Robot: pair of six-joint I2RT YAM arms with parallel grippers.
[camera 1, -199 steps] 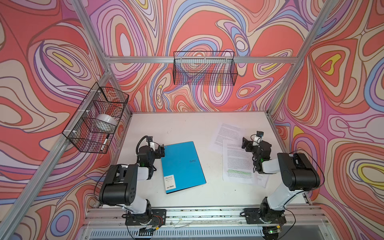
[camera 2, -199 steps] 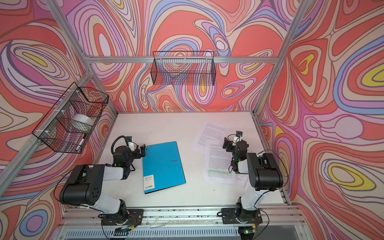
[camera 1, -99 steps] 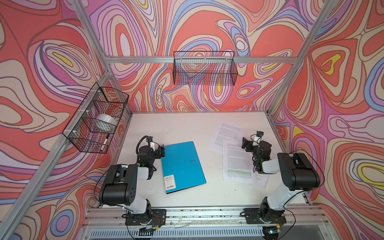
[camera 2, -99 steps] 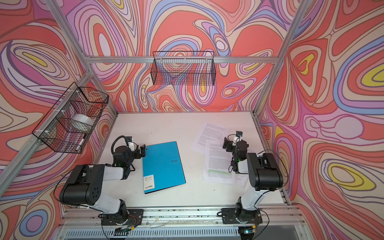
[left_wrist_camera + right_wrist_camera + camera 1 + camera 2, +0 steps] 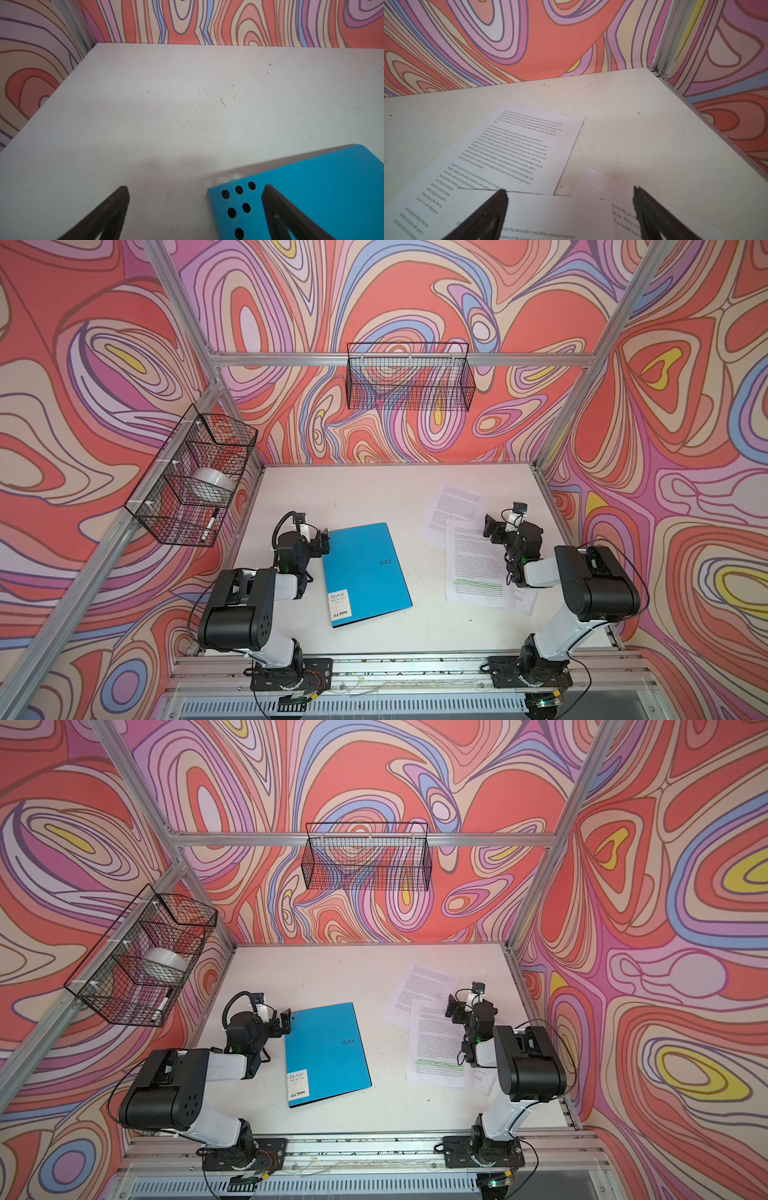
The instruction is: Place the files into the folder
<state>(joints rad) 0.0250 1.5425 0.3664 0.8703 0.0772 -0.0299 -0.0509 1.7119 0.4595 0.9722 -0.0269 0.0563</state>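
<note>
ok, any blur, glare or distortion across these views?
Both top views: even light, no obvious glare, wide-angle splays the frame posts; files text too small to read. Left wrist: left hand out of focus, soft shadow along the folder. Right wrist: right hand blurred, farther print legible.

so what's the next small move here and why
Probably lower the open left gripper and pinch the corner of the thin bright blue folder to start lifting its cover. The folder lies closed, that corner sits between the gripper's fingers, and the white printed paper sheets lie loose outside it under the open right gripper.
</note>
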